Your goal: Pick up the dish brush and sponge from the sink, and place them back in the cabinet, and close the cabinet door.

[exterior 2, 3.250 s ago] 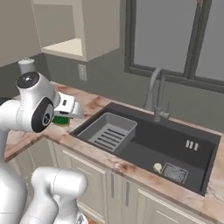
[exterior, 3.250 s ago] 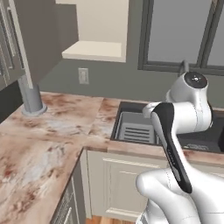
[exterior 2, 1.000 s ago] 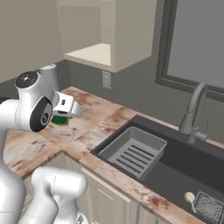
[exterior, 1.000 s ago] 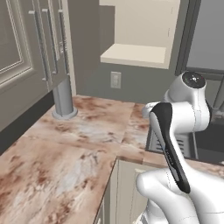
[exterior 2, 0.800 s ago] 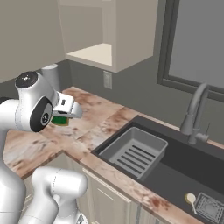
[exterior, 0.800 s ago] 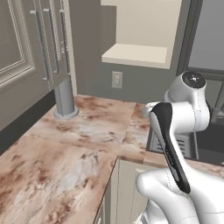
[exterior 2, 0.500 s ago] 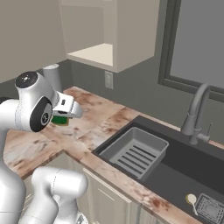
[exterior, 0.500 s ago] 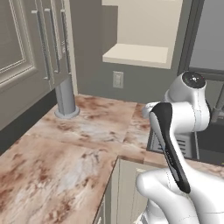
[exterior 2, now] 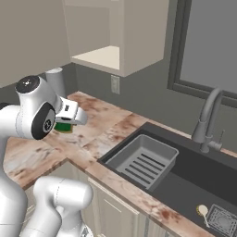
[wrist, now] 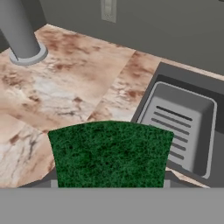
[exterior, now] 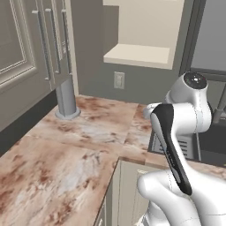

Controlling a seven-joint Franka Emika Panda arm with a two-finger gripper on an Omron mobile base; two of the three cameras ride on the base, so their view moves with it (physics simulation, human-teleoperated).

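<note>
The sponge (wrist: pixel 109 153) is sitting clamped between the jaws of the gripper (exterior 2: pixel 69 121), its dark green face filling the space right in front of the hand, so the tool is closed on it and carrying it. The arm is holding it low over the marbled countertop (exterior: pixel 88 128), with the sink (exterior 2: pixel 185 171) lying off to the gripper's right and below, and the ribbed drainer tray (wrist: pixel 181 127) showing just past the sponge's far edge in the hand view. The cabinet (exterior 2: pixel 111 55) is standing open above and ahead of the gripper, its pale shelf (exterior: pixel 139 55) bare as far as can be seen. The cabinet door (exterior: pixel 48 39) is hanging swung out to the gripper's left. The dish brush (exterior 2: pixel 202 211) is lying in the sink basin, well away to the gripper's right, near a small drain grille.

By my judgement, the task is sitting at an early stage: one item is lifted out but not yet shelved. Still ahead are raising the sponge onto the shelf, fetching the brush, shelving it, and closing the door.
</note>
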